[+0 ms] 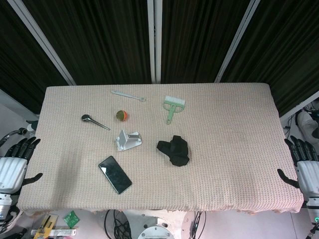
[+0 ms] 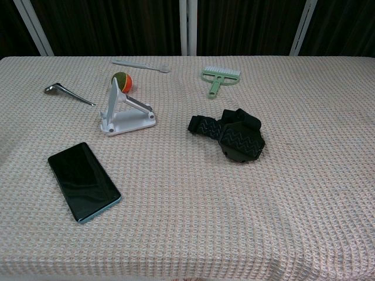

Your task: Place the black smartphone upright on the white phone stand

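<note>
The black smartphone point(image 1: 115, 174) point(image 2: 84, 181) lies flat, screen up, near the table's front left. Just behind it stands the white phone stand point(image 1: 127, 140) point(image 2: 123, 114), with nothing on it. My left hand point(image 1: 14, 162) hangs off the table's left edge, fingers apart and holding nothing. At the right edge my right hand point(image 1: 305, 164) is likewise spread and holds nothing. Neither hand appears in the chest view. Both are far from the phone.
A black glove point(image 1: 174, 150) point(image 2: 231, 133) lies right of the stand. Behind are an orange-green ball point(image 1: 121, 115) point(image 2: 122, 81), a green brush point(image 1: 173, 106) point(image 2: 218, 77), a dark spoon point(image 1: 93, 120) point(image 2: 66, 92) and a pale utensil point(image 1: 127, 95) point(image 2: 140, 65).
</note>
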{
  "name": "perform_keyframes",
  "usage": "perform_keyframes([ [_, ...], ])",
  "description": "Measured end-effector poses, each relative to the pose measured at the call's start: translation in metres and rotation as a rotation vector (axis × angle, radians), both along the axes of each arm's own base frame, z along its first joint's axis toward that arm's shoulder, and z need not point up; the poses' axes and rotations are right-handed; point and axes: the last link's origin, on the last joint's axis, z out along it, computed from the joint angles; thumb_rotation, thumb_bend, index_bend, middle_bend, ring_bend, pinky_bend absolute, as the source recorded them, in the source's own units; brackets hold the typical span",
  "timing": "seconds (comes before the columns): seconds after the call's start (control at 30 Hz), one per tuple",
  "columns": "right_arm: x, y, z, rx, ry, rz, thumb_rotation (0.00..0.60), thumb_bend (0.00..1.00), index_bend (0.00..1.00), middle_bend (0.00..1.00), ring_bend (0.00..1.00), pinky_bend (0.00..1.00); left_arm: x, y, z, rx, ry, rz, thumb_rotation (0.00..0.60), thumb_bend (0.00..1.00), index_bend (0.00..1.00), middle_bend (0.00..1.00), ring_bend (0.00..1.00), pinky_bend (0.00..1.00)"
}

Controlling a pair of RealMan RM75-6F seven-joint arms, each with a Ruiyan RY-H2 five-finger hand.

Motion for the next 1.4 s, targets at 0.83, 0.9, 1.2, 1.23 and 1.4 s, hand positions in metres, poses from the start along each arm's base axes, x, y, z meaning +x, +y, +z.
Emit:
perform_keyframes([
  [0.83, 0.0, 0.003, 0.015, -0.045, -0.005, 0.012, 0.6, 0.16, 0.0, 0.0, 0.0, 0.0, 0.054, 0.002, -0.043, -0.269, 0.075, -0.303, 0.6, 0.07, 0.08, 0.09, 0.09, 0.22],
  [0.9, 0.0, 0.002, 0.015, -0.043, -0.001, 0.014, 0.6, 0.16, 0.0, 0.0, 0.0, 0.0, 0.062, 0.003, -0.053, -0.321, 0.103, -0.347, 0.6, 0.07, 0.08, 0.09, 0.09, 0.22],
  [1.2, 0.001, -0.002, 0.011, -0.053, -0.004, 0.037, 0.6, 0.16, 0.0, 0.0, 0.0, 0.0, 0.087, 0.015, -0.11, -0.518, 0.157, -0.444, 0.6, 0.07, 0.08, 0.09, 0.09, 0.22],
  [1.23, 0.0, -0.002, 0.012, -0.056, -0.006, 0.038, 0.6, 0.16, 0.0, 0.0, 0.0, 0.0, 0.088, 0.017, -0.118, -0.538, 0.159, -0.444, 0.6, 0.07, 0.08, 0.09, 0.09, 0.22],
  [1.4, -0.004, 0.0, 0.014, -0.066, -0.01, 0.029, 0.6, 0.16, 0.0, 0.0, 0.0, 0.0, 0.091, 0.023, -0.143, -0.611, 0.163, -0.418, 0.6, 0.07, 0.08, 0.09, 0.09, 0.22],
])
